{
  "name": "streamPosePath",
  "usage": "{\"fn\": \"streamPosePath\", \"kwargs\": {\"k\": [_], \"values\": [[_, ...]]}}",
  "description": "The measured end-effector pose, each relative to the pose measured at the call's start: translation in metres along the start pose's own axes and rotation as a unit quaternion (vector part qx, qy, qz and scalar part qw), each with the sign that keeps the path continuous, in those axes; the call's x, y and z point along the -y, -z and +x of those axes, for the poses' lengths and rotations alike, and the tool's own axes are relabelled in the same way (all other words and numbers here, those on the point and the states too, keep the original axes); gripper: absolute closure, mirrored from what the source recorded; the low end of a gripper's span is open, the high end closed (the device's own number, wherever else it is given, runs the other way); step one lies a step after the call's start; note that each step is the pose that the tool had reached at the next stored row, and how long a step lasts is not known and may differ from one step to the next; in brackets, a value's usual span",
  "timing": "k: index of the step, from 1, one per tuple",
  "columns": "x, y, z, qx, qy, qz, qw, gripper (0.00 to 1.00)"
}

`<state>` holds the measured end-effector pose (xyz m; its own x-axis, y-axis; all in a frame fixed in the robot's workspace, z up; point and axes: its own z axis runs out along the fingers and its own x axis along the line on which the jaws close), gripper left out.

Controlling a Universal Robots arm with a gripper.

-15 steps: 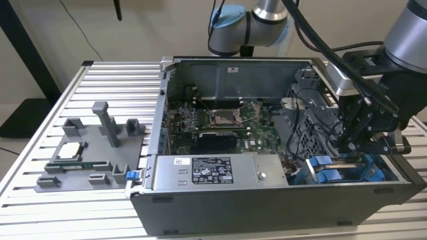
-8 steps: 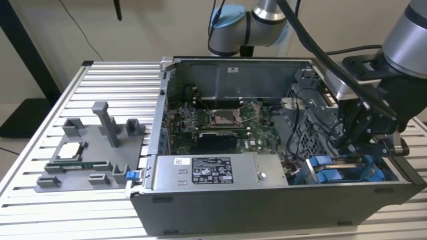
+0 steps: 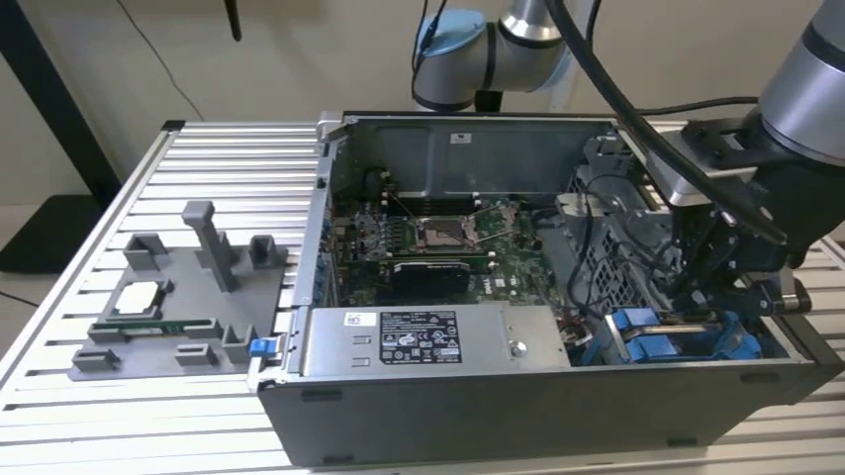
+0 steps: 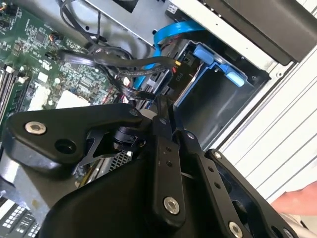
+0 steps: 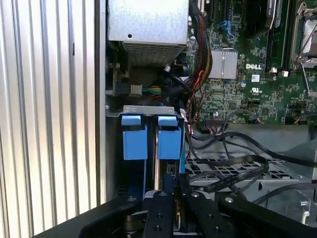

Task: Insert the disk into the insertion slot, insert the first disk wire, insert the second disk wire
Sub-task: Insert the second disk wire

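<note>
Table: the open computer case (image 3: pixel 528 396) is lying on the slatted table (image 3: pixel 225 168), with a grey fixture tray (image 3: pixel 185 297) sitting well apart from the end effector, toward the exterior view's left.
Power supply: the grey box with the sticker (image 3: pixel 422 341) is lying along the near wall of the case, beside the drive bay and off to the exterior view's left of the end effector.
Insertion slot: the grey bay with blue latch tabs (image 5: pixel 148 136) is sitting just ahead of the fingertips in the first wrist view; in the exterior view it is showing directly below the end effector, in the case's near corner (image 3: pixel 680 336).
Disk: blue carrier plastic is showing inside the bay (image 4: pixel 218 62), so the disk appears to be seated there, though its silver body is hidden and I cannot be sure.
Long axis: the bay is running roughly in line with the fingers' reach, as I judge it from the first wrist view.
Wires: black flat cables (image 5: pixel 233 171) are looping just beside the fingers, and one black connector is hanging at the bay's mouth (image 4: pixel 181 69).
End effector: it (image 5: pixel 174 198) is hovering low over the bay; its two fingers (image 4: pixel 166 163) are drawn nearly together, and whether they are pinching a cable end I cannot tell.
</note>
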<state>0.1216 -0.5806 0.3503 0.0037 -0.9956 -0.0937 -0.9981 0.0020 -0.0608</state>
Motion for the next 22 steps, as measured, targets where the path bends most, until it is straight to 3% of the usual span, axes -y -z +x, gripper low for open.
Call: {"fn": "streamPosePath", "kwargs": {"k": [22], "values": [[0.0027,-0.0079,0.0007,0.0002,0.000,0.0000,1.0000,1.00]]}}
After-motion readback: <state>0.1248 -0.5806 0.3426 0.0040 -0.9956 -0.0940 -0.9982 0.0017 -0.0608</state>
